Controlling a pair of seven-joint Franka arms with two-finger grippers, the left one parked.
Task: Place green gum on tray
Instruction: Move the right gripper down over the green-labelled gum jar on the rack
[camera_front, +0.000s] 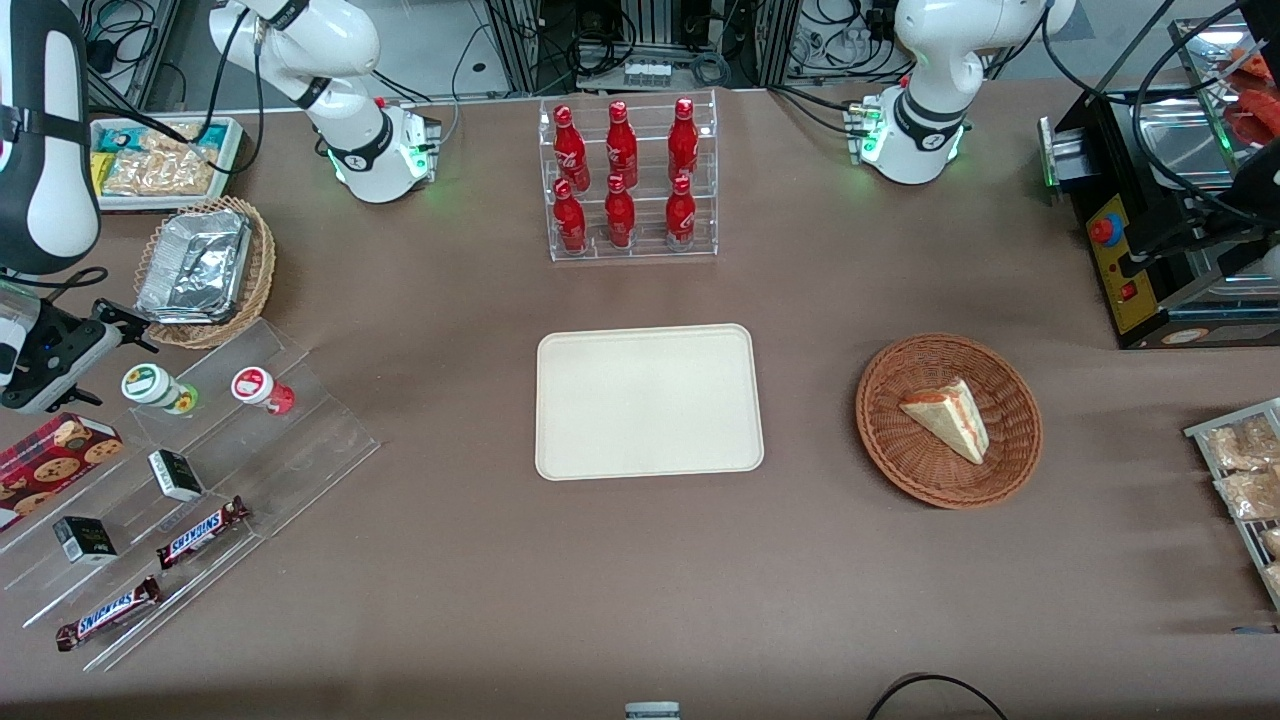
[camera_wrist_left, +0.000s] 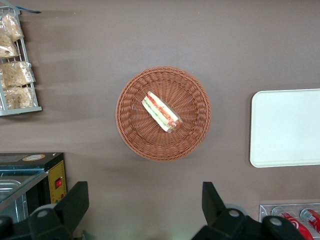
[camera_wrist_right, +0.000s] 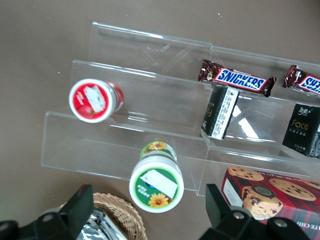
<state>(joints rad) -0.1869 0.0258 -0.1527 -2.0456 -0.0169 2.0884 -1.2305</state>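
The green gum (camera_front: 155, 387) stands upright on the top step of a clear acrylic stand (camera_front: 300, 440) toward the working arm's end of the table. Its white lid with a green-and-yellow label faces up (camera_wrist_right: 156, 183). My gripper (camera_front: 105, 355) hovers above and just beside the gum, open, with nothing held. In the right wrist view the gripper (camera_wrist_right: 148, 212) looks down on the lid, whose edge lies between the two black fingers (camera_wrist_right: 75, 210). The cream tray (camera_front: 648, 400) lies bare at the table's middle and also shows in the left wrist view (camera_wrist_left: 287, 127).
A red-lidded gum bottle (camera_front: 262, 388) stands on the next step down. Lower steps carry Snickers bars (camera_front: 200, 532) and black boxes (camera_front: 175, 474); a cookie box (camera_front: 55, 455) shares the green gum's step. A wicker basket with foil trays (camera_front: 205, 270) is close by. Cola bottles (camera_front: 625, 180) and a sandwich basket (camera_front: 948, 420) stand farther off.
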